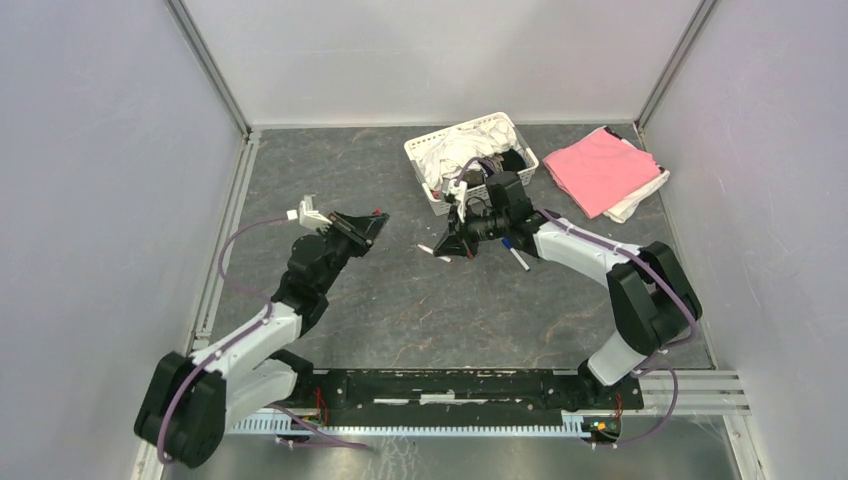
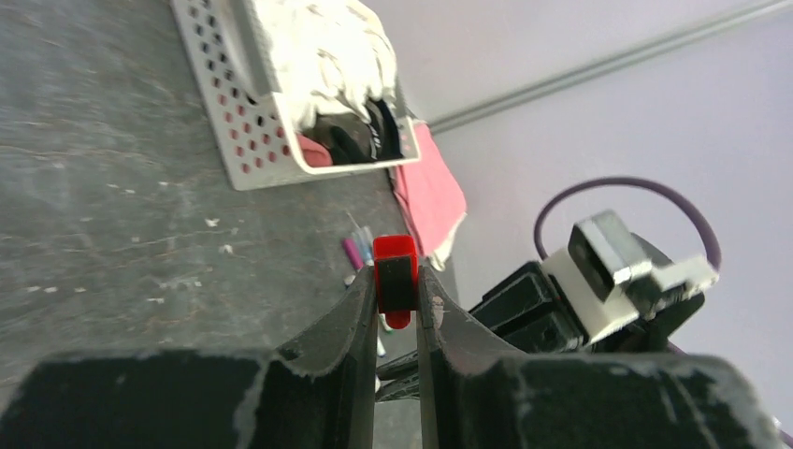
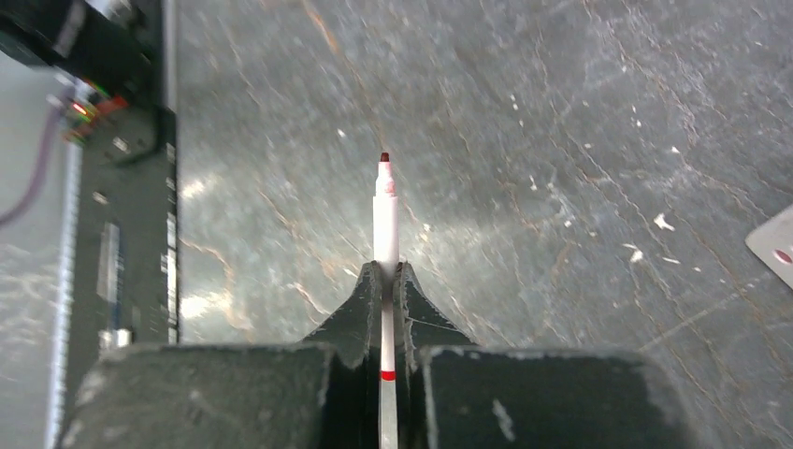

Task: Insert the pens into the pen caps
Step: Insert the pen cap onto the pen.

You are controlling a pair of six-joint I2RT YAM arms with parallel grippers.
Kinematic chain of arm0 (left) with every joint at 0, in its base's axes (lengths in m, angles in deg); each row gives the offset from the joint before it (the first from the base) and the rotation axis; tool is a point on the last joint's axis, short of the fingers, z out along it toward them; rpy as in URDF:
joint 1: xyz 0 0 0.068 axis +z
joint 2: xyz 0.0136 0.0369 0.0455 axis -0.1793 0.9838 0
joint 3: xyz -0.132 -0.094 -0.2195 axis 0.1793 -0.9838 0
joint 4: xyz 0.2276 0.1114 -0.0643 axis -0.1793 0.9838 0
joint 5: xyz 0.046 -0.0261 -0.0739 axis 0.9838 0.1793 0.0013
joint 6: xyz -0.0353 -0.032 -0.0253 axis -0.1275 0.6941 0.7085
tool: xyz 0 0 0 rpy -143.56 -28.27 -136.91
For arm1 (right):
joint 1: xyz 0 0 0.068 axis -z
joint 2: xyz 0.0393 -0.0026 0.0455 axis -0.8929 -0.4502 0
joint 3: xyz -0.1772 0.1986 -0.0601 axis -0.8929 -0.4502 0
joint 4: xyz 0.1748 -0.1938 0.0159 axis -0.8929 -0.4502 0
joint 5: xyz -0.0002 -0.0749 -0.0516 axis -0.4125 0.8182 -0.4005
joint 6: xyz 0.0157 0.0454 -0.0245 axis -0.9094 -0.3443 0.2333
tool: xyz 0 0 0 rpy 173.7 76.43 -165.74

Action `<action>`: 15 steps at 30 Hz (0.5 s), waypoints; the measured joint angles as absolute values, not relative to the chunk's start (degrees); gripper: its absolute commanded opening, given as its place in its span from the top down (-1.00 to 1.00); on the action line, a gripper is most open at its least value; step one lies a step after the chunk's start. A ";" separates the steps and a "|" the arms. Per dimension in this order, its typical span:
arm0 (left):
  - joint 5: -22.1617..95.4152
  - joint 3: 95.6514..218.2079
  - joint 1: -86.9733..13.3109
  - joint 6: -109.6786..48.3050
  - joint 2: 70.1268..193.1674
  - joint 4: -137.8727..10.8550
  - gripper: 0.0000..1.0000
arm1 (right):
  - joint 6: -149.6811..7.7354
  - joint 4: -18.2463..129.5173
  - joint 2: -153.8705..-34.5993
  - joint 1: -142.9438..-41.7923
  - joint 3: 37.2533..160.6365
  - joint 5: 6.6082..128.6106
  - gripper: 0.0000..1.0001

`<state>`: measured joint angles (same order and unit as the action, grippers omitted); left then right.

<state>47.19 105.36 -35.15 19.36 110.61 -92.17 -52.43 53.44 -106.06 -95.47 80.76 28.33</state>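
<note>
Pen [image 3: 384, 210], red-nibbed, clamped mid-barrel in right tool [image 3: 388, 273]: likely light, stiff, slick. Red cap [image 2: 396, 253] pinched in left tool [image 2: 396, 285]: tiny, rigid, probably twist-prone.

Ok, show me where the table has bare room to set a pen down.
Bare: the wide stretch from the rail up to the left claw and right claw; also the far-left corner beside the basket. Crowded: loose pens beside the right claw, pink cloth far right.
</note>
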 measured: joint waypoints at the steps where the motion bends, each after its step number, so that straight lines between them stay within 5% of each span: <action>1: 45.88 105.34 -35.15 19.97 112.84 -95.12 0.96 | -54.73 55.00 -105.95 -95.08 80.67 27.18 1.00; 15: 36.37 109.80 -35.30 23.97 123.83 -114.29 0.95 | -93.76 85.90 -101.20 -91.58 75.63 17.01 1.00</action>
<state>36.37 109.80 -35.30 23.97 123.83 -114.29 -93.76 85.90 -101.20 -91.58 75.63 17.01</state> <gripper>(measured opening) 0.245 0.019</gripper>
